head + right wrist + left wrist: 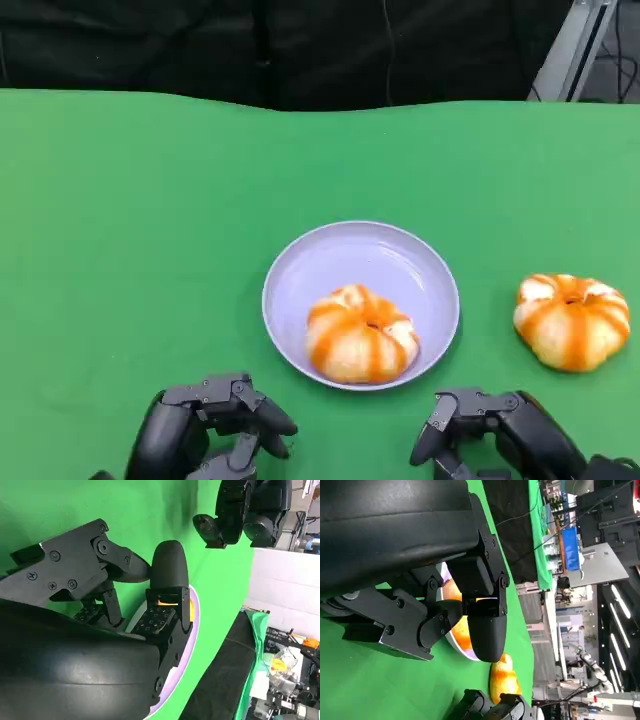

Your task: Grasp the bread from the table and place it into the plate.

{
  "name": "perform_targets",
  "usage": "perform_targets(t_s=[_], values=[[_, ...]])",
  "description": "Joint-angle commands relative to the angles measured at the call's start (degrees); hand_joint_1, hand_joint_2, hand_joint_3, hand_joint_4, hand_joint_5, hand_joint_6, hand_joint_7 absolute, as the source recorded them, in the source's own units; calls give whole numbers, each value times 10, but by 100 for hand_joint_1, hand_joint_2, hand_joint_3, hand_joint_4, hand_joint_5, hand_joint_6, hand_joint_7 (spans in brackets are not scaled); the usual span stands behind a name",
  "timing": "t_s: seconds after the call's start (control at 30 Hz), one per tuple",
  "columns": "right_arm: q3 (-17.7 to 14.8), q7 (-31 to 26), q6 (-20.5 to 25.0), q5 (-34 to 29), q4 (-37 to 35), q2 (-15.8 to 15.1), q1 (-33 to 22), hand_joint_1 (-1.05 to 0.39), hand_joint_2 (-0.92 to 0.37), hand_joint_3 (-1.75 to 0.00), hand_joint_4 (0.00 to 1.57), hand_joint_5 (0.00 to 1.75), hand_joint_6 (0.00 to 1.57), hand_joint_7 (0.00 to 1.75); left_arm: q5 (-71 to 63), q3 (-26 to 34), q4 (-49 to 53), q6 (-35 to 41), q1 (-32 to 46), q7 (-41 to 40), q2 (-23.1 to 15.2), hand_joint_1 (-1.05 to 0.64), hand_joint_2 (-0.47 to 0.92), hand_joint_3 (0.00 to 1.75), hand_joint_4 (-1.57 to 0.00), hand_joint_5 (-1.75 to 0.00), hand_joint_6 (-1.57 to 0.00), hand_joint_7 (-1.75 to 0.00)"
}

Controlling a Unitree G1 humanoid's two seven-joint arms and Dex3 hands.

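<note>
Orange-striped bread point(361, 335) lay in the lilac plate point(300, 265); a second bread point(572, 320) sat on the green surface point(120, 230) beside it. Left hand point(205, 430) and right hand point(490, 432) held nothing, fingers apart.

From my screen, my own fingers point(167, 570) hid most of the plate point(192, 615) and the bread inside.
</note>
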State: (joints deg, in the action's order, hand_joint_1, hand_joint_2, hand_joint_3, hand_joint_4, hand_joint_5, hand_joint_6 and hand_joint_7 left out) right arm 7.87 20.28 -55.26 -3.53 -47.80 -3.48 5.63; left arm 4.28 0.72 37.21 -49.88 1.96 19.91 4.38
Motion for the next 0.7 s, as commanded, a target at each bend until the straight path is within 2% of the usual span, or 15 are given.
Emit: perform_targets(t_s=[0.03,0.43,0.47,0.53,0.7], values=[[-3,1,5,6,7,-9,-6,-13,-65,-88,81,146,86,108,-1,-1,4,-10,-3,-8,-11,-4,61,100,-98,-129,-108,-95],[-3,0,3,5,6,-9,-5,-13,-65,-88,80,146,87,108,-6,-5,7,-12,-5,-15,-12,-4,61,100,-98,-129,-108,-96],[-3,1,2,6,5,-9,-5,-13,-65,-88,81,147,87,108,-16,-7,12,-13,-10,-21,-11,-4,55,110,-95,-142,-105,-107],[-3,2,1,6,5,-9,-6,-13,-65,-88,80,147,86,108,-29,-11,18,-16,-16,-31,-10,-6,52,119,-90,-158,-96,-129],[-3,2,1,6,5,-9,-6,-13,-66,-88,80,148,86,108,-34,-14,25,-21,-19,-39,-11,-7,52,122,-89,-162,-93,-136]])
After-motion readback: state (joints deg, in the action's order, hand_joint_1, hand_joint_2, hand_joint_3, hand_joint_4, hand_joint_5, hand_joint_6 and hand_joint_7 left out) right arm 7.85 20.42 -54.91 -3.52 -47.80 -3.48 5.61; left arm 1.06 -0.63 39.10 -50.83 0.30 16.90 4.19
